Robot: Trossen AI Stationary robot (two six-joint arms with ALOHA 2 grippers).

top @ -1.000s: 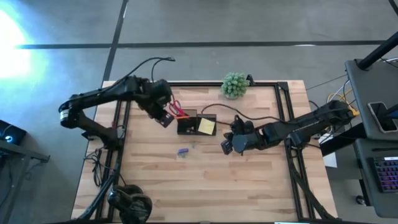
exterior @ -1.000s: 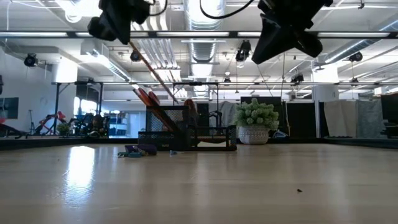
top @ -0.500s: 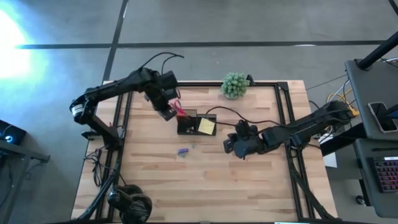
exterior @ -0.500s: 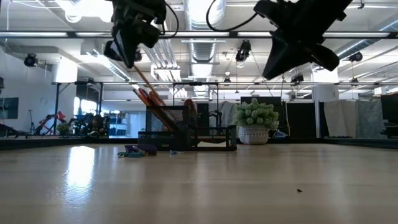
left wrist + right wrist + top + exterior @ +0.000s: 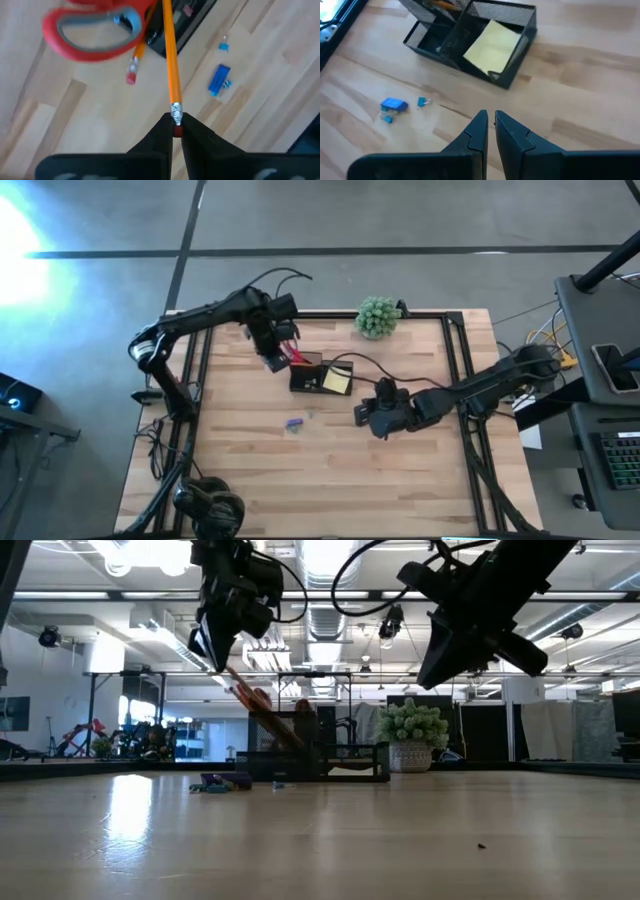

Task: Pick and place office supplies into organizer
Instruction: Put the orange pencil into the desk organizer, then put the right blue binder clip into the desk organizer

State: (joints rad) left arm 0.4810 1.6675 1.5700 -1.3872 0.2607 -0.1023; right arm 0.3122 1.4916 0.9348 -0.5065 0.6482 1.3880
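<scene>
Pencil (image 5: 170, 65) going into the organizer (image 5: 320, 376)
Our left gripper (image 5: 175, 131) pinches its eraser end; the tip slants down into the organizer. Our right gripper (image 5: 490, 125) waits beside the organizer, nearly closed, empty.

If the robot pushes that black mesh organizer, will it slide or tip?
The organizer looks like thin wire mesh, so probably light and apt to slide on the smooth wood table. Its low, wide shape suggests sliding rather than tipping. The pencil held by the left gripper reaches into it and might drag it.

Left end effector (image 5: 175, 131) clamped, right end effector (image 5: 490, 127) near-closed
</scene>
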